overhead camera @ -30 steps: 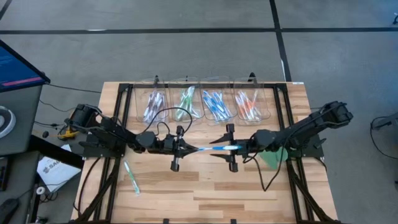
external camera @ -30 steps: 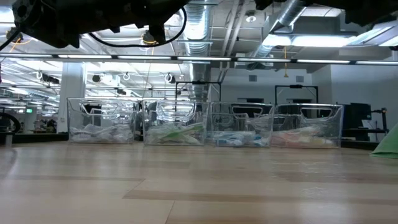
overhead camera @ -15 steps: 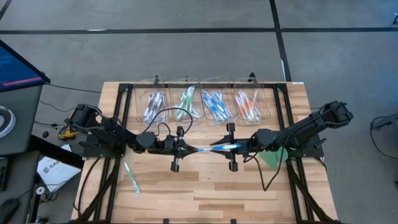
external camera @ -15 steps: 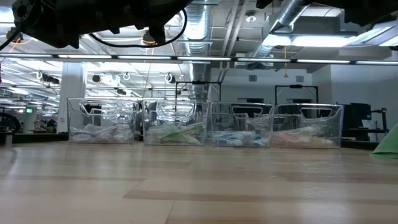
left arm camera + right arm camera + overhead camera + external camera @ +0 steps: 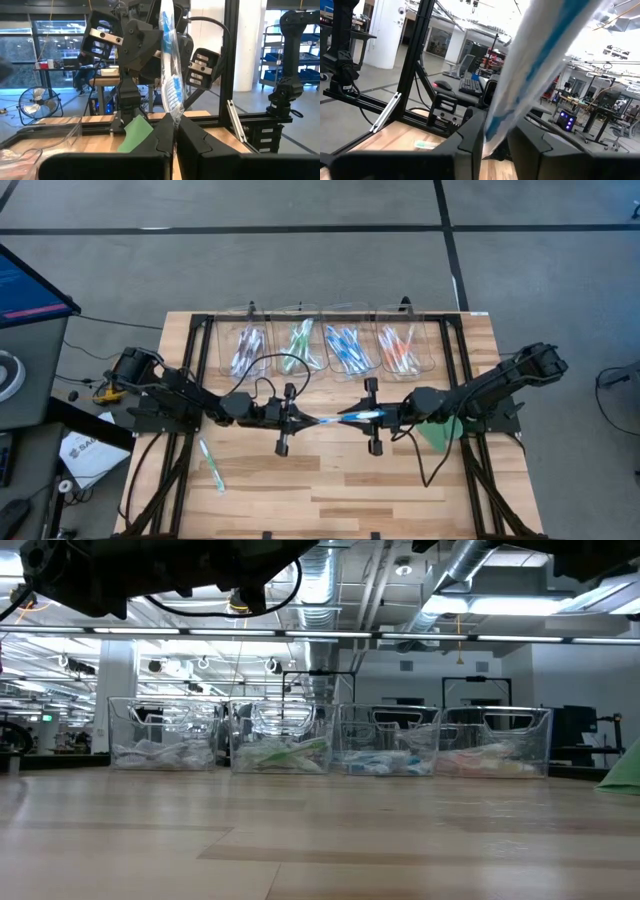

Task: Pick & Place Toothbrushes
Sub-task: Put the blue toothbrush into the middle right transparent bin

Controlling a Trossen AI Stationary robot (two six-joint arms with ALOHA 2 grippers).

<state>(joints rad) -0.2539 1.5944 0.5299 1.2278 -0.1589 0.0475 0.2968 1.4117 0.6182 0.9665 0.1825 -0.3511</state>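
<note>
A blue-and-white toothbrush (image 5: 330, 420) in a clear wrapper hangs level above the table's middle, between my two grippers. My left gripper (image 5: 297, 420) is shut on its left end and my right gripper (image 5: 362, 417) on its right end. The left wrist view shows the brush (image 5: 169, 60) running from my fingers toward the other arm. A green toothbrush (image 5: 210, 465) lies flat on the table at the near left. Four clear bins (image 5: 325, 350) along the far edge hold more toothbrushes, sorted purple, green, blue and orange. My left gripper pinches the toothbrush's bristle end (image 5: 173, 107) between its two fingers. The fingers come level from the table's left and lie along the brush. That end is lifted clear of the table. My right gripper pinches the striped handle end (image 5: 495, 125) between its two fingers (image 5: 470, 135). The fingers come level from the table's right and lie along the brush. The brush bridges the gap between the grippers, clear of the table.
A flat green piece (image 5: 437, 432) lies under the right arm on the table's right side. Black frame rails (image 5: 185, 380) run along both sides of the table. Bare wood (image 5: 330, 490) stretches along the near half. The low view shows the bins (image 5: 330, 740) in a row.
My right gripper's fingers have drawn together onto the toothbrush's right end. Both arms have stayed where they were, and the brush stays level between them.
</note>
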